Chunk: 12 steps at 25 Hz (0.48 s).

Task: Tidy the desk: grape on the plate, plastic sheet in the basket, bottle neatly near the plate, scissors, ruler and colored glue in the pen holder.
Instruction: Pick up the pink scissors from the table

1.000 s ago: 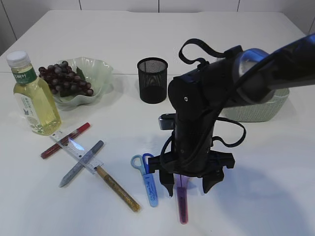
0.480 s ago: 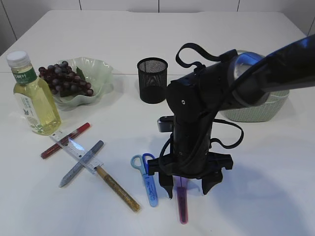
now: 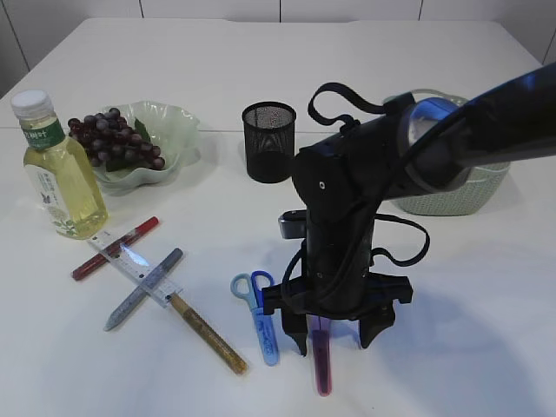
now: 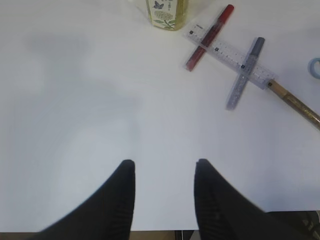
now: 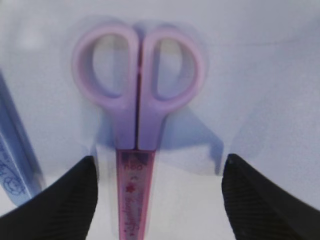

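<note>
Pink scissors (image 5: 137, 100) in a pink sheath (image 3: 323, 365) lie flat on the table. My right gripper (image 3: 333, 343) hangs low over them and is open (image 5: 160, 161), one finger on each side of the sheath without touching it. Blue scissors (image 3: 259, 317) lie just to the left. The ruler (image 3: 130, 261) is crossed by red (image 3: 115, 248) and silver (image 3: 143, 288) glue pens, with a gold one (image 3: 207, 333) beside it. The grape (image 3: 113, 139) is on the plate (image 3: 174, 122), with the bottle (image 3: 56, 169) to its left. My left gripper (image 4: 165, 164) is open over bare table. No plastic sheet shows.
The black mesh pen holder (image 3: 269, 141) stands behind the right arm. The pale basket (image 3: 452, 201) sits at the right, mostly hidden by the arm. The left wrist view shows the table's near edge just below the fingers.
The right arm has sunk a little lower over the pink scissors, bringing its fingers closer to the table. Nothing on the table has moved.
</note>
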{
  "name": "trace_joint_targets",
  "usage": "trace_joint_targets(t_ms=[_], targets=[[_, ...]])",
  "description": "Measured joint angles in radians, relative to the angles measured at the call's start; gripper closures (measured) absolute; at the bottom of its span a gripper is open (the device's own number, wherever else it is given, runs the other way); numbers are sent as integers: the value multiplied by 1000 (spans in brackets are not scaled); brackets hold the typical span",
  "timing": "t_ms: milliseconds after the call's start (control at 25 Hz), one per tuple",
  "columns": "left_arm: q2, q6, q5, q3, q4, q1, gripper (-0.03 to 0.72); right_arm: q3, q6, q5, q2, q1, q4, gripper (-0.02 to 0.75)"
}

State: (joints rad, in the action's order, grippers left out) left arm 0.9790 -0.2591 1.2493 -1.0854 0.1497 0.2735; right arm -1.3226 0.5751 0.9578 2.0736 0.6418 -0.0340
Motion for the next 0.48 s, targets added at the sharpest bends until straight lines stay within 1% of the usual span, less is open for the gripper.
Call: trace_joint_targets(t_ms=[480], targets=[[0, 0, 0, 0, 0, 0, 399, 0, 0, -13, 0, 0, -14, 153]])
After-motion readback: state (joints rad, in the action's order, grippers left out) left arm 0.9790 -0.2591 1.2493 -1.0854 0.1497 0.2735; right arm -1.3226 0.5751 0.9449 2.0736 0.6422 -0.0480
